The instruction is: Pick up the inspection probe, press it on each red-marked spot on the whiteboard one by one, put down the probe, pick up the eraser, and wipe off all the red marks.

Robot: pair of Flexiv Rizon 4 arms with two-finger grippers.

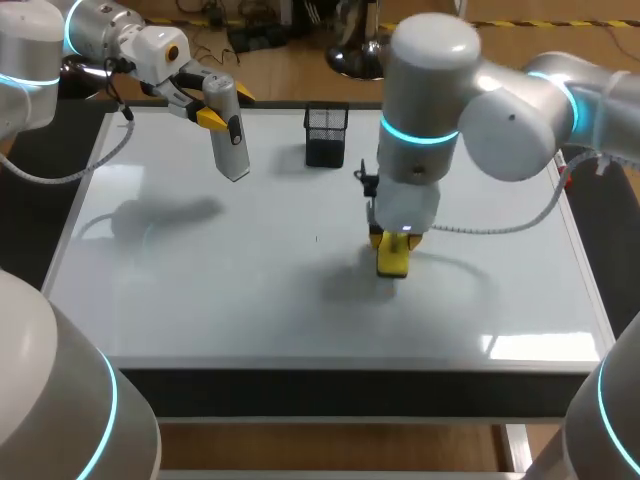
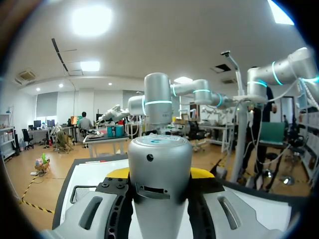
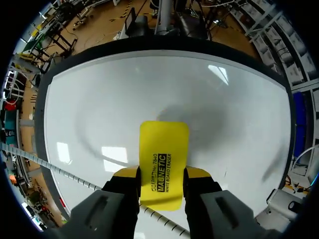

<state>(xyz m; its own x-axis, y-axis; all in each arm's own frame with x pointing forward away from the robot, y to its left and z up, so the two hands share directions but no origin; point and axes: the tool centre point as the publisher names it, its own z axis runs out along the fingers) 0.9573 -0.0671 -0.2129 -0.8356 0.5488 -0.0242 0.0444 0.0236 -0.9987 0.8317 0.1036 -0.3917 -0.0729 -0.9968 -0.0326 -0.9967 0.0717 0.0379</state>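
While the left gripper (image 1: 214, 116) hangs over the far left corner of the whiteboard (image 1: 250, 290), it's shut tight on the probe (image 1: 231, 135). The fingers pinch the silver tube from 2 sides, and its tip points down, up off the board. The right gripper (image 3: 160, 175) is near the middle, a bit to the right, pointing straight down. Its fingers are closed on the yellow eraser (image 3: 163, 158), one on each long side, & the eraser's far end looks to sit just above the board. No red marks show anywhere on the board, so the wiping job looks done or close to it.

What could go wrong:
- Push down too hard & the eraser may tip or slide up between the fingers, since they only grip its thin edges.
- A big wipe toward the back could knock the black mesh cup (image 1: 326, 136).
- The right arm's cable (image 1: 480, 228) hangs over the board just beside the eraser and could get dragged or caught.
- The probe is smooth and heavy-looking, so it could slip out and bang the board.
- A wipe far left could bump the other arm.
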